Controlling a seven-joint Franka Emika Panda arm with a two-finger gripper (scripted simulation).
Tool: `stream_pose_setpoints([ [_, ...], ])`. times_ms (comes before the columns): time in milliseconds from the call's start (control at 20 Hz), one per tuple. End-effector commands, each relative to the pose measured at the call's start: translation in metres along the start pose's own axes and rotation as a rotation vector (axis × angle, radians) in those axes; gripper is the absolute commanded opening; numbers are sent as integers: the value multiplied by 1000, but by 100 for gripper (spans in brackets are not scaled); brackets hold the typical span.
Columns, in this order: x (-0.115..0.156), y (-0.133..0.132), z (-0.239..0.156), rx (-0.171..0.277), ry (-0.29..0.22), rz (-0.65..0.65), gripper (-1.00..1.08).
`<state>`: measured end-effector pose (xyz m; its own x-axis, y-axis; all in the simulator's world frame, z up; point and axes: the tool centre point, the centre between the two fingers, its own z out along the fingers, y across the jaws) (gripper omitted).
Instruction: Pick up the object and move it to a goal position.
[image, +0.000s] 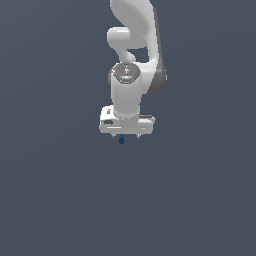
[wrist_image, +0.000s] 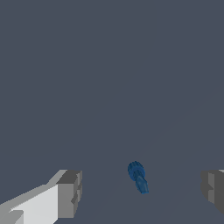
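Note:
The object (wrist_image: 138, 176) is a tiny dark-blue piece with a round head and a short stem, lying on the flat grey floor. In the wrist view it lies in the gap between my two fingers, about midway, touching neither. My gripper (wrist_image: 140, 192) is open, its grey fingertips (wrist_image: 70, 192) wide apart. In the exterior view the white arm points straight down and the object (image: 121, 140) peeks out just below the gripper (image: 126, 136), whose fingers are mostly hidden by the hand.
A plain dark grey surface (image: 60, 200) stretches all around the arm. Nothing else shows in either view.

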<state>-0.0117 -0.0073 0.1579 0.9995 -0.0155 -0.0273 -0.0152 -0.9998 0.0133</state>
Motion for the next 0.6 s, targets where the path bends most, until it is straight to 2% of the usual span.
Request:
stream_pose_setpoints([
  [0,0,0,0,0,0,0,100],
  [550,3,17,-11,-20,5,-10,100],
])
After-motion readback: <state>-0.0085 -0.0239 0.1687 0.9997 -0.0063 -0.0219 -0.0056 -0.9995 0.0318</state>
